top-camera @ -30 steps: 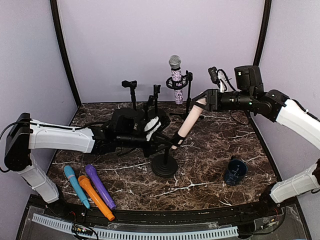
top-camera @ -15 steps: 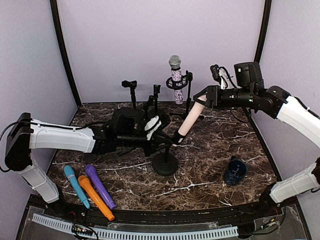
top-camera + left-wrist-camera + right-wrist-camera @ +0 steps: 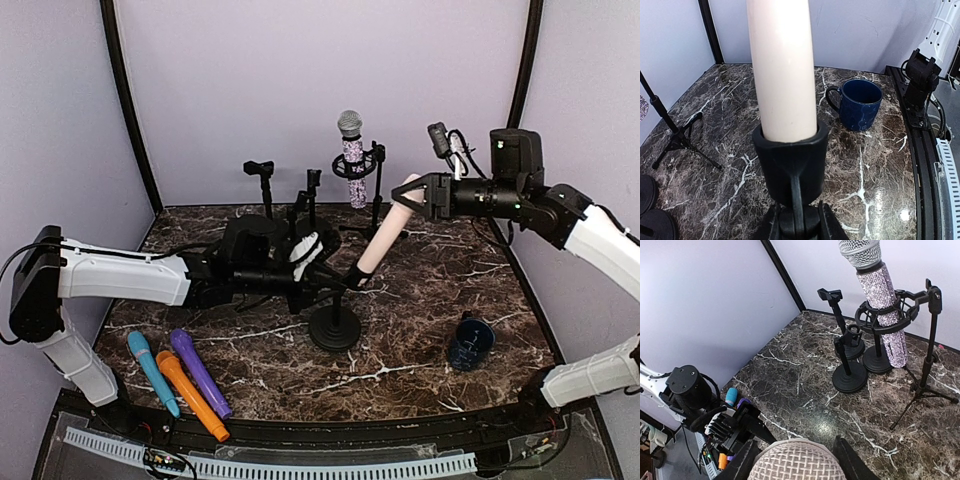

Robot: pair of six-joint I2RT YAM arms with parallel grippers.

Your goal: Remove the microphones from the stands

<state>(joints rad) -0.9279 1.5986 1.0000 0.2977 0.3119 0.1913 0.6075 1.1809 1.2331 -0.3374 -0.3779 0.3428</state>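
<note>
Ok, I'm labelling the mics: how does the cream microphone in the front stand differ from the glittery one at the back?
The cream microphone leans, its foot in a black clip, its head gripped by the right gripper; the glittery microphone stands upright, untouched, in a ring mount. The cream body is plain; the glittery one sparkles. Both have mesh heads.

In the left wrist view the cream-pink cylindrical microphone (image 3: 782,70) runs off the top edge, its head out of sight, and the bottom edge trims the left end effector (image 3: 799,227) to two finger stubs flanking the pivot of the black plastic stand clip (image 3: 790,160). In the right wrist view only the crown of the cream-pink mesh head (image 3: 796,465) clears the bottom edge between the right end effector's (image 3: 796,457) cropped fingers (image 3: 740,467).
</note>
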